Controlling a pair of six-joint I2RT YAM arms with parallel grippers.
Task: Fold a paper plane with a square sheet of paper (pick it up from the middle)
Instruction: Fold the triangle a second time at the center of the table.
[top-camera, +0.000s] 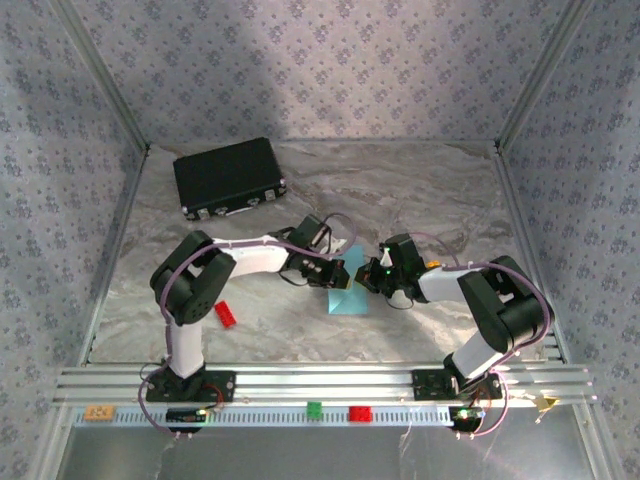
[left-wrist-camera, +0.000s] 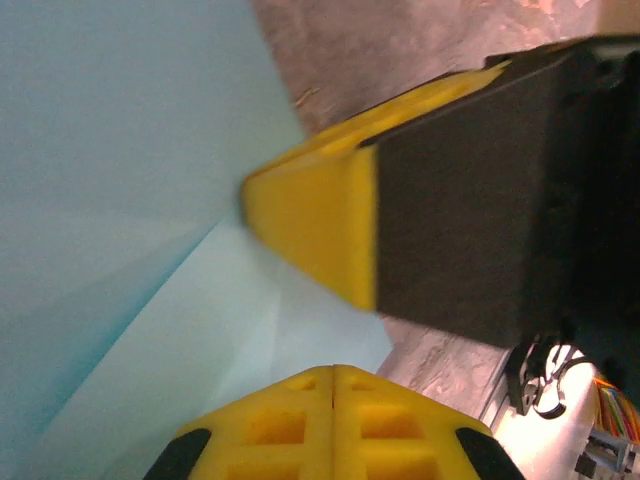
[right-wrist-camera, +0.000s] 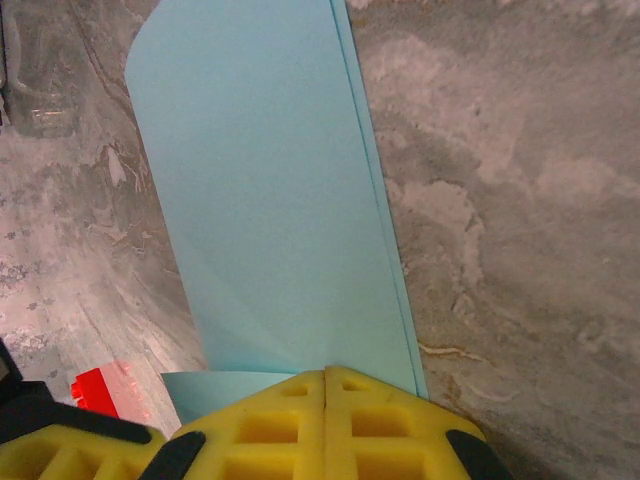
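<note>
Yellow right claw (right-wrist-camera: 327, 382): tips together, clamped on sheet (right-wrist-camera: 270, 200). Yellow left claw (left-wrist-camera: 333, 378): tips together at the sheet's edge, apparently gripping it too. Sheet: over middle of table (top-camera: 300, 340), held between both claws, one doubled edge showing. No nose or wings, so most folding looks undone. Both arms: elbows out, wrists meeting low at centre.

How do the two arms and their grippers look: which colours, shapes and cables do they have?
The left arm and the right arm are built alike: bulky black joints, white links, and a thin lilac cable looping along each. The left gripper and the right gripper have bright yellow fingers with square recesses and black patches at the sides.
</note>
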